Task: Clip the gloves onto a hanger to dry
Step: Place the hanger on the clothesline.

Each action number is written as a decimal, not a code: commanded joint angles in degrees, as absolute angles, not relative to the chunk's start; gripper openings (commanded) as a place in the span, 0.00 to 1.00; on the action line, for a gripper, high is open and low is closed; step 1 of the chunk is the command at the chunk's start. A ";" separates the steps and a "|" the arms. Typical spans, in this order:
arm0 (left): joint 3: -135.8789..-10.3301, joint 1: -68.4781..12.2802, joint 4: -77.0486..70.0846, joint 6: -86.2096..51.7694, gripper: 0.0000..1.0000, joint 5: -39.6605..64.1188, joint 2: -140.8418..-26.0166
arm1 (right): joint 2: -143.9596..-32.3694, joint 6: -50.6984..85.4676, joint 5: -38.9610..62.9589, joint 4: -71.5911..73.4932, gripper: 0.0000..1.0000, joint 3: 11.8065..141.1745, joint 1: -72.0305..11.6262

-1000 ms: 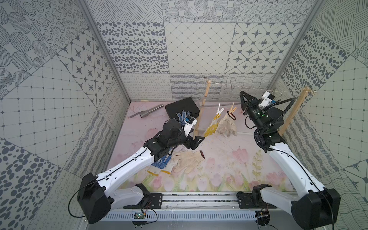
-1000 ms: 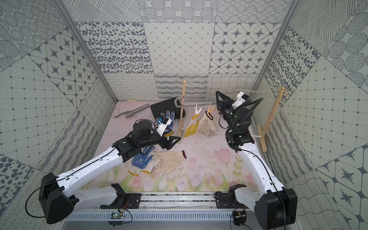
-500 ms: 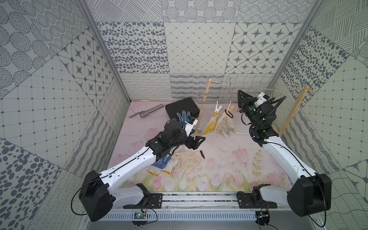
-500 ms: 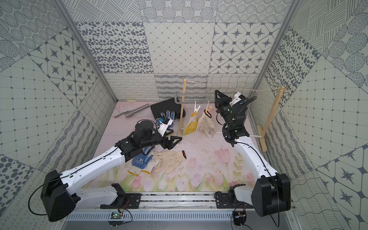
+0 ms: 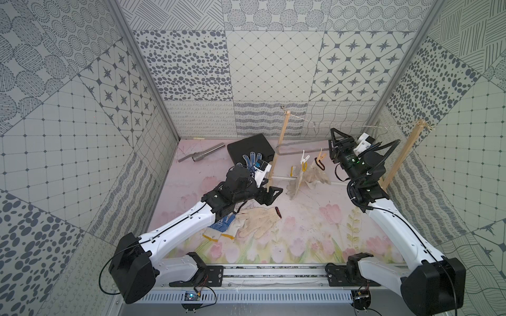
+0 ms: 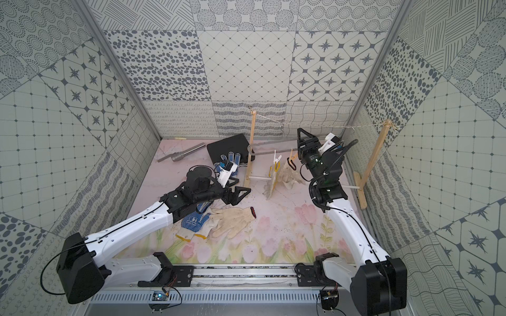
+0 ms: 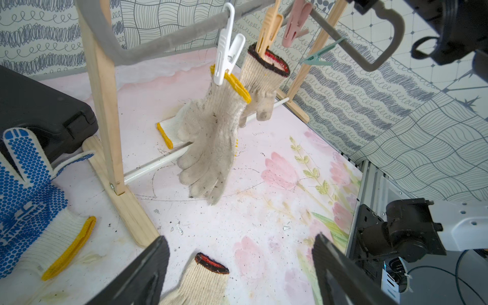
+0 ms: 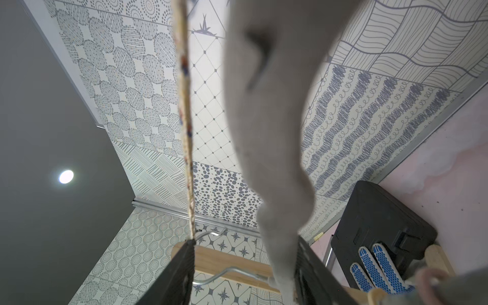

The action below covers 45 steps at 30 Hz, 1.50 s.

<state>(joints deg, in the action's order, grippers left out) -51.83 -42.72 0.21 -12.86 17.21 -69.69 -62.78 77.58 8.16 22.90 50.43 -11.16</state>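
Cream glove with the red-black cuff lies flat just below the wide-open left pincer, cuff nearest, finger end trailing back along that arm; the right pincer, jaws apart around the hanger, is well away.

Bright, even light in both top views, shadows faint. In the right wrist view a round ceiling lamp glares white, and the grey hanger (very close to the lens) is blurred. Wrist-view edges bend.
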 commanded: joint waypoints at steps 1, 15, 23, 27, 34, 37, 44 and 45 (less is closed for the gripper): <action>-51.42 -42.54 -4.46 -14.49 0.87 16.04 -70.06 | -59.13 71.64 11.45 20.37 0.66 48.26 -11.31; -50.56 -42.54 -6.91 -16.22 0.88 16.28 -71.16 | -49.16 54.64 16.95 4.22 0.71 43.05 -12.37; -49.89 -42.54 -4.52 -18.07 0.88 12.51 -71.19 | -47.08 43.99 15.74 -4.61 0.54 40.71 -13.57; -49.85 -42.54 -1.04 -20.17 0.84 10.01 -72.11 | -47.79 38.74 16.01 -8.90 0.51 40.17 -14.95; -48.46 -44.42 4.56 -20.35 0.81 6.79 -72.09 | -47.81 30.91 13.27 -15.60 0.51 38.33 -20.11; -48.20 -46.96 7.93 -18.19 0.81 1.23 -72.52 | -48.30 29.48 12.06 -17.39 0.51 37.02 -22.91; -49.33 -51.05 17.37 -15.49 0.80 -5.40 -78.26 | -47.08 29.75 11.10 -17.32 0.51 33.46 -25.17; -49.14 -51.15 17.67 -15.44 0.79 -5.13 -79.10 | -46.81 29.47 11.37 -17.46 0.51 33.27 -25.17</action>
<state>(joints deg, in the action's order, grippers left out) -48.60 -49.74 9.10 -17.89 1.26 -76.34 -48.34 31.07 12.25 -18.06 33.93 -24.86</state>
